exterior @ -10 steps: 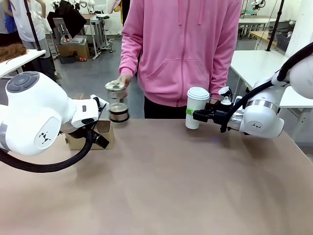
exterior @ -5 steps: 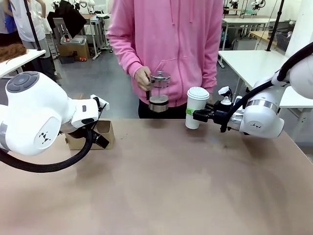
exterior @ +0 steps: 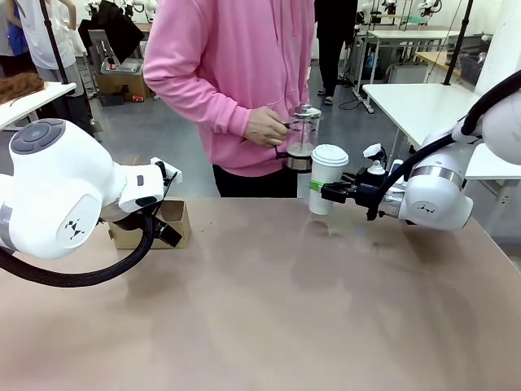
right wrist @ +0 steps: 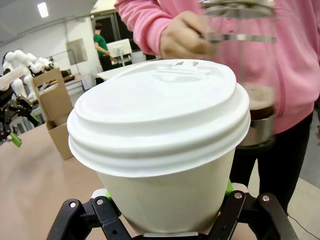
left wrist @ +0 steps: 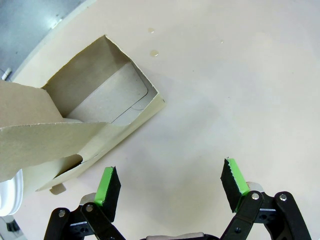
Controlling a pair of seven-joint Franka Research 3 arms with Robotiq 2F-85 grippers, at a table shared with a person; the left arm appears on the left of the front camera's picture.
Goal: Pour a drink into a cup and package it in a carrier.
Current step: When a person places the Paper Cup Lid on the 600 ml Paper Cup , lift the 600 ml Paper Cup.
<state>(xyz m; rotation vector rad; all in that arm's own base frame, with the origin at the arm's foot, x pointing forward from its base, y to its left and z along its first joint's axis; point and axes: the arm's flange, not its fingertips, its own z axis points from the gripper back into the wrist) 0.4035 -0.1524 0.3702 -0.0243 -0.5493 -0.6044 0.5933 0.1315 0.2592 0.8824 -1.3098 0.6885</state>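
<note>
My right gripper (exterior: 324,192) is shut on the white paper cup (exterior: 326,189), which wears its domed lid (right wrist: 159,113) and hangs just above the far table edge. Right behind the cup, a person's hand (exterior: 265,126) holds the glass jug (exterior: 302,138) by its handle, with a little brown drink (right wrist: 260,103) at its bottom. The brown cardboard carrier (exterior: 174,221) stands at the far left of the table. My left gripper (left wrist: 171,187) hovers open beside the carrier (left wrist: 95,112), with bare table between its green pads (left wrist: 108,183).
The person in a pink hoodie (exterior: 220,73) stands at the far side. The tan table (exterior: 277,309) stretches bare between the two arms. A couple of small drops (left wrist: 153,51) lie on the tabletop just right of the carrier.
The person has carried the jug from above the carrier rightward to just behind the cup. Both arms have stayed still, and the cup is still held.
</note>
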